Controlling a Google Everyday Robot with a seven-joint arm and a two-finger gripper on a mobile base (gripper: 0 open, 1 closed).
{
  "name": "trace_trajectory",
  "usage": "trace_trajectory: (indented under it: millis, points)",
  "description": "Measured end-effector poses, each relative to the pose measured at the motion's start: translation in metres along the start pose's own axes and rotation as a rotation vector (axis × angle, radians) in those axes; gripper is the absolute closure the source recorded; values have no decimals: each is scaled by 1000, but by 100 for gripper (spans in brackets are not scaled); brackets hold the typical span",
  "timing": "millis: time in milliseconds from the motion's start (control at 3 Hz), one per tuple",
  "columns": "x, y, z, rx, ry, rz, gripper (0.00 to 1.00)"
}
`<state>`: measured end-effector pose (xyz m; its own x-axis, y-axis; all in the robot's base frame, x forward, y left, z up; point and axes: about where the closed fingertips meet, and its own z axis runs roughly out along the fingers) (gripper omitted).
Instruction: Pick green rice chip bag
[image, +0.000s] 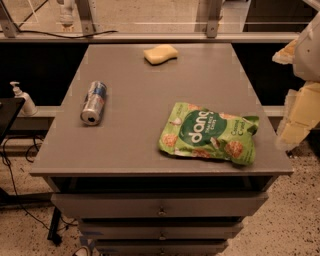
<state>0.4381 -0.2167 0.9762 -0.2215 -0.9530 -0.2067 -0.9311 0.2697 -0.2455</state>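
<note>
The green rice chip bag (209, 132) lies flat on the grey table top (135, 125), near the front right corner. It is a crinkly light-green pouch with a dark green circle, white "dang" lettering and pictured round chips. My gripper (299, 112) is at the right edge of the view, beyond the table's right side and raised above its level. It is a cream-coloured blurred shape, apart from the bag and to its right.
A silver and blue can (93, 102) lies on its side at the table's left. A yellow sponge (160, 54) sits at the back middle. Drawers (160, 207) are below the top. A pump bottle (22, 99) stands on a ledge at the left.
</note>
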Motion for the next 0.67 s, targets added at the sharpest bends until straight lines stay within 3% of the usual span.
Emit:
trace_trajectory:
  millis: [667]
  points:
    - [-3, 0, 1, 9, -16, 5, 0]
